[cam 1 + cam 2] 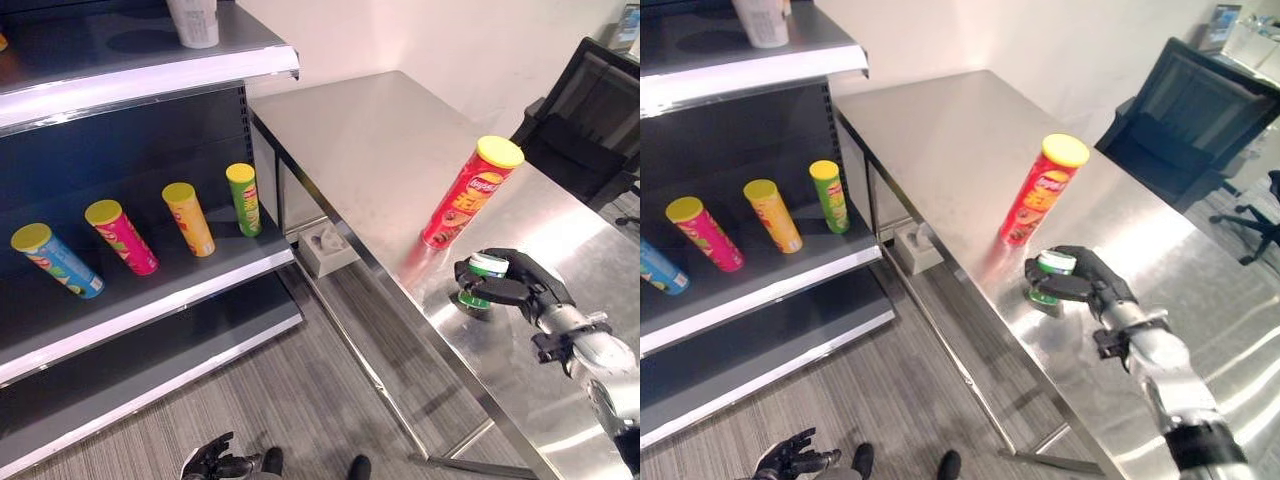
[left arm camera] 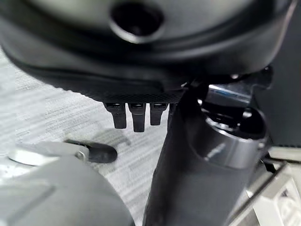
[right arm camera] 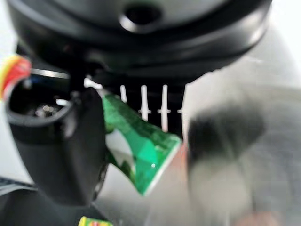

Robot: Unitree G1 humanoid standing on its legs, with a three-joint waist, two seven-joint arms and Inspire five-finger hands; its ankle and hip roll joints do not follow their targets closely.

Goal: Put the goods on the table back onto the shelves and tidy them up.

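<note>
Two goods stand on the table (image 1: pixel 400 130): a red tube (image 1: pixel 470 192) and, nearer, a small green can (image 1: pixel 482 278) clamped in the right hand (image 1: pixel 520 285). It looks light, rigid and slick, so gripping around its middle seems safest. Left hand (image 1: pixel 215 460) hangs low, fingers relaxed.

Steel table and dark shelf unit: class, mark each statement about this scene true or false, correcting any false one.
1. The right robot hand grips a small green can. True.
2. The tall red tube with a yellow lid lies flat on the steel table. False: it stands upright.
3. Four yellow-lidded tubes stand on the middle shelf. True.
4. The left robot hand holds a tube. False: it hangs near the floor, holding nothing.
</note>
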